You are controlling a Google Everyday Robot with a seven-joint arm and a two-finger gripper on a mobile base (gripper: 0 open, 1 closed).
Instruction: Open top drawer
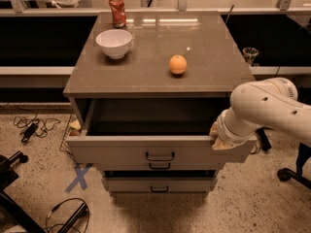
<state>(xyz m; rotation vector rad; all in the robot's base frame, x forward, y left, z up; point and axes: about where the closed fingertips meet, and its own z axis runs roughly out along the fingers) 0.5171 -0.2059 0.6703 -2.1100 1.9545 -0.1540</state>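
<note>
Top drawer (121,152) is noted standing pulled out toward the near side of the cabinet (77,84), its dark inside exposed. Gripper (219,141) is found at the right end of the drawer front's upper edge, masked by the white arm (265,108); whether it is spread or clamped cannot be told. A white bowl (114,43), an orange (178,64) and a red can (117,11) are seen on the cabinet top.

A speckled beige floor (252,208) spreads around the grey-brown desk (204,57), with a blue tape cross (79,176) just left of the desk's foot and black cables (34,126) lying farther left. Behind the desk, dark recesses run under a pale ledge (34,70). Warm light glints on the desk's top, and the tool (218,139) sits at the desk's front right.
</note>
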